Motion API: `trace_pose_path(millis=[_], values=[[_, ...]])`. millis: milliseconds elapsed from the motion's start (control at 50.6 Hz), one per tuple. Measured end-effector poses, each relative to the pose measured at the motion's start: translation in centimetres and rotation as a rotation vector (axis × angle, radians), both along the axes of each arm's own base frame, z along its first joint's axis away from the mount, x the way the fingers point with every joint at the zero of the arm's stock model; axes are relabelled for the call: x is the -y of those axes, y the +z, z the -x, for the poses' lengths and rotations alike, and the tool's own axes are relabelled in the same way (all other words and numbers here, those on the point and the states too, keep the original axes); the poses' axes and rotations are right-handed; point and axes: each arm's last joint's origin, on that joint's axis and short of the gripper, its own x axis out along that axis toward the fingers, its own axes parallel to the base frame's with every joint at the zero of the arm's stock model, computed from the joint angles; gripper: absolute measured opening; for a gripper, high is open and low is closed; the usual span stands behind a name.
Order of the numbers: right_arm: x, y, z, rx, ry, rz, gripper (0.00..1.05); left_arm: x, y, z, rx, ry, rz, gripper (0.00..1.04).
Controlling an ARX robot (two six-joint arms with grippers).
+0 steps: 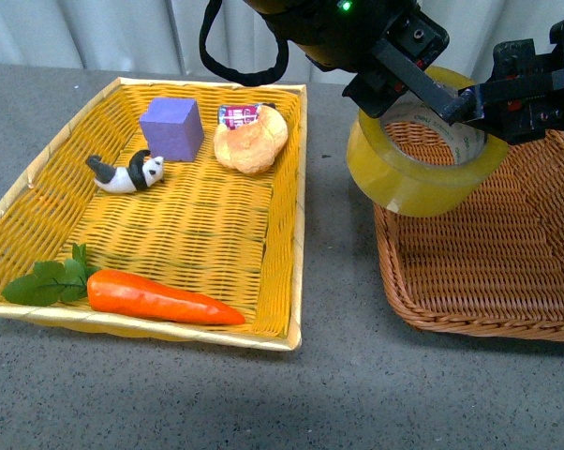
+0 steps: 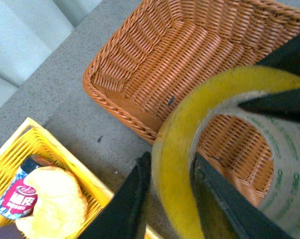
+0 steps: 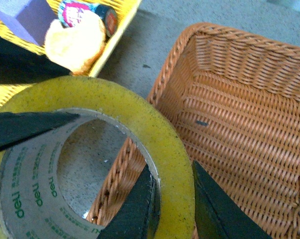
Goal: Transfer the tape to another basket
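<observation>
Yellow tape [image 1: 423, 173] is hanging over the left rim of the brown basket [image 1: 507, 272], off the tabletop — my left claw [image 2: 172, 199] and right claw [image 3: 175, 209] are both clamping its wall. Lifting looks done; shifting inward, lowering and releasing are remaining.

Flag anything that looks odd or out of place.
The tape hangs tilted over the rim of the brown basket, pinched by both the left claw and the right claw at once. Nothing looks spilled or damaged.
</observation>
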Motion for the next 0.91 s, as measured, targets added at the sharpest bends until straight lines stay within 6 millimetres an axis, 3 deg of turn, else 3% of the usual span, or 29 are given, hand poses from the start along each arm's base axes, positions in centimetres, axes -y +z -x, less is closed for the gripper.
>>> trace_pose_path(millis=[79, 178, 296, 395, 632, 869, 909], values=[[0.5, -0.4, -0.5, -0.004, -0.038, 0.039, 0.15, -0.1, 0.1, 0.0, 0.024, 0.023, -0.006, 0.4], [1.8, -1.6, -1.2, -0.044, -0.111, 0.083, 0.15, -1.8, 0.9, -0.2, 0.069, 0.086, 0.028, 0.6], [2.7, -2.6, -1.9, -0.075, -0.151, 0.096, 0.15, -3.4, 1.4, -0.5, 0.096, 0.165, 0.071, 0.77], [3.3, -3.8, -2.4, -0.109, -0.175, 0.101, 0.15, -5.5, 0.9, -0.5, 0.105, 0.279, 0.112, 0.99], [4.0, -6.6, -2.7, -0.183, -0.245, 0.096, 0.15, -9.5, -0.5, -0.9, 0.104, 0.522, 0.147, 0.98], [4.5, -7.8, -2.5, -0.187, -0.284, 0.109, 0.15, -10.7, -0.7, -1.0, 0.156, 0.616, 0.204, 0.98], [4.5, -7.8, -2.5, -0.187, -0.284, 0.107, 0.2, -10.8, -0.7, -1.0, 0.161, 0.629, 0.211, 0.98]])
